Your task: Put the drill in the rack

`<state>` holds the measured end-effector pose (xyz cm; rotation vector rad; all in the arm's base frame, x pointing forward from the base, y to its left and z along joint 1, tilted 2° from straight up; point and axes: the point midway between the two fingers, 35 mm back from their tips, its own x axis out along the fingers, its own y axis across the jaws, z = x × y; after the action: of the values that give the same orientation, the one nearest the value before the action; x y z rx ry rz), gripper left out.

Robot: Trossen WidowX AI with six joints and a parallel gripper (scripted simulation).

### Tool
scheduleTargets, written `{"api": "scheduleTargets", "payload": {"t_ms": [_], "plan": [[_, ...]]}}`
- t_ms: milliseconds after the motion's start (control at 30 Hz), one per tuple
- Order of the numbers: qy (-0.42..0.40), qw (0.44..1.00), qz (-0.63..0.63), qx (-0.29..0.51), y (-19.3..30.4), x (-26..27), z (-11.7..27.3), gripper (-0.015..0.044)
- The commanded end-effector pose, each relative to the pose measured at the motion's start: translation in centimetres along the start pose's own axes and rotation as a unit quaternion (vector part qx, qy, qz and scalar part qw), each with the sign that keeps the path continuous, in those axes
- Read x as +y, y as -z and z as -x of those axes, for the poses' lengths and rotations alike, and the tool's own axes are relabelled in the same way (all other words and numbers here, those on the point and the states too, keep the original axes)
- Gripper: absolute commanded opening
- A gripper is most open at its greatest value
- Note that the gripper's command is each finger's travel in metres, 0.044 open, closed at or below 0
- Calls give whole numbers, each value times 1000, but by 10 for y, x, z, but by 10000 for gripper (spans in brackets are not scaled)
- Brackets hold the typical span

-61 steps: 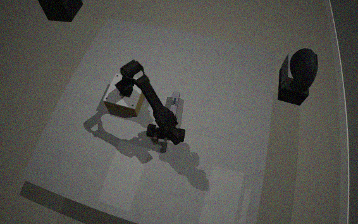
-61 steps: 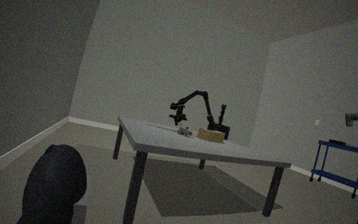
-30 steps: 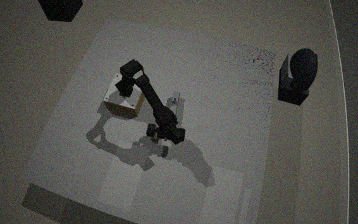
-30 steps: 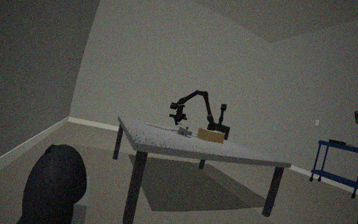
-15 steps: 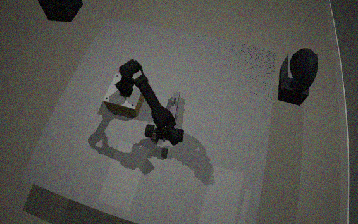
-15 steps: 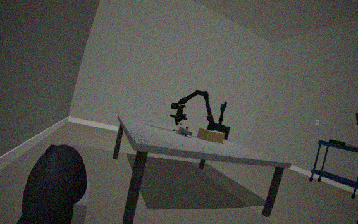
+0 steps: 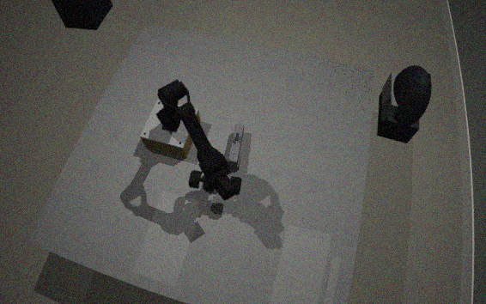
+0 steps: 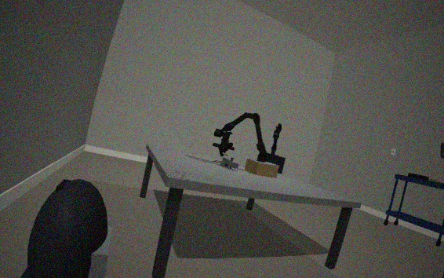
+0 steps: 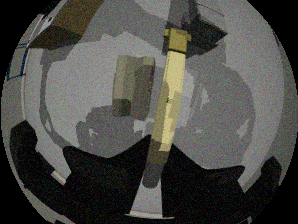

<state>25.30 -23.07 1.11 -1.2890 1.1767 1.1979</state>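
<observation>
My gripper (image 7: 212, 193) (image 8: 223, 152) (image 9: 156, 139) is shut on the drill (image 9: 172, 75), a long yellow bar with a square collar at its far end and a grey end between the fingers. It hangs above the table. The grey holder (image 7: 233, 148) (image 8: 228, 162) (image 9: 207, 35) stands just beyond the drill's collar; the wrist view does not show clearly whether they touch. The key is too small and dark to make out. A tan grooved block (image 9: 125, 82), which looks like the rack, is left of the drill in the wrist view; the arm and shadows obscure it in the top and exterior views.
A wooden box with a white top (image 7: 165, 148) (image 8: 260, 168) (image 9: 70, 22) stands beside the arm's base. The table (image 7: 300, 129) (image 8: 298, 192) carries broad arm shadows. A dark chair (image 7: 412, 92) (image 8: 67, 228) is beyond the table edge, and a blue cart (image 8: 417, 221) is farther off.
</observation>
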Motion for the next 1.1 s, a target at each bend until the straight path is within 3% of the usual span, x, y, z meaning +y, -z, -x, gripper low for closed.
{"api": "scheduleTargets", "payload": {"t_ms": [0,1067], "plan": [[2,1000,2,0,1,8,0,0],[1,1000,2,0,4,35,-28,0]]}}
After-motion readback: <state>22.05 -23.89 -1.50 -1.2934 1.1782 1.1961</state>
